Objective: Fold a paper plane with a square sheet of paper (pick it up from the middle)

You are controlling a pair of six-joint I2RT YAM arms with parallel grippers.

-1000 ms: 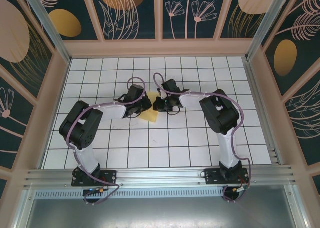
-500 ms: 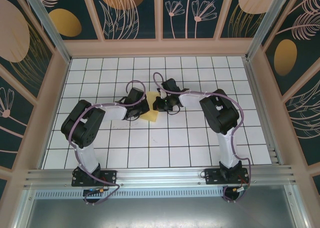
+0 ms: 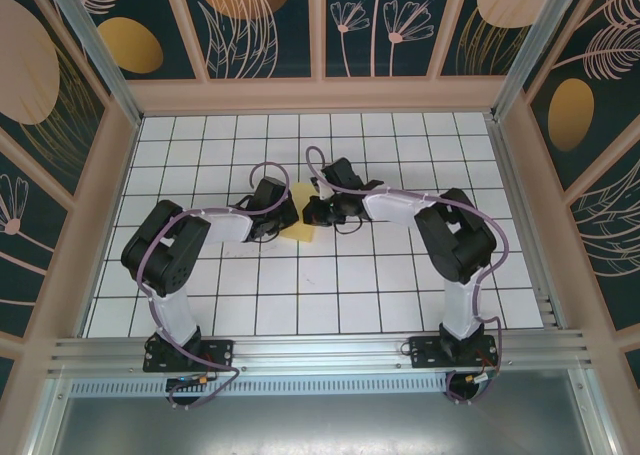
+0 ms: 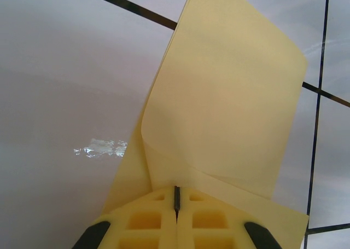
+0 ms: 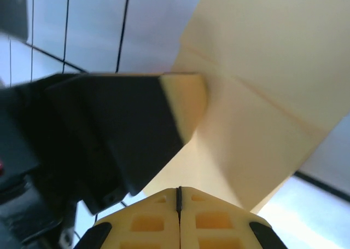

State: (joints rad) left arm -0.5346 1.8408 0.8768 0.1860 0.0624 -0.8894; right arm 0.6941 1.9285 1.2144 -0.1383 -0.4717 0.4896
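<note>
**Top view.** I see the paper (image 3: 301, 229) lying flat near the middle of the gridded table (image 3: 400, 285). It sits between the two grippers. The left gripper (image 3: 284, 216) reaches in from the left and the right gripper (image 3: 313, 213) from the right. Their tips are near each other over the sheet.

**Left wrist view.** The paper (image 4: 229, 96) is pale yellow and folded, with one layer lying over another and a crease running right from the tips. The left gripper (image 4: 176, 193) has its jaws clenched, the seam between them a thin dark line, and its tips are at the near edge of the sheet. I cannot tell whether a layer is caught between them.

**Right wrist view.** The right gripper (image 5: 179, 193) is also clenched, with the paper (image 5: 262, 68) just beyond its tips. Here too I cannot tell whether it has caught a layer. One yellow fingertip (image 5: 187, 101) of the left gripper rests against the sheet at left, on its black mount.
</note>
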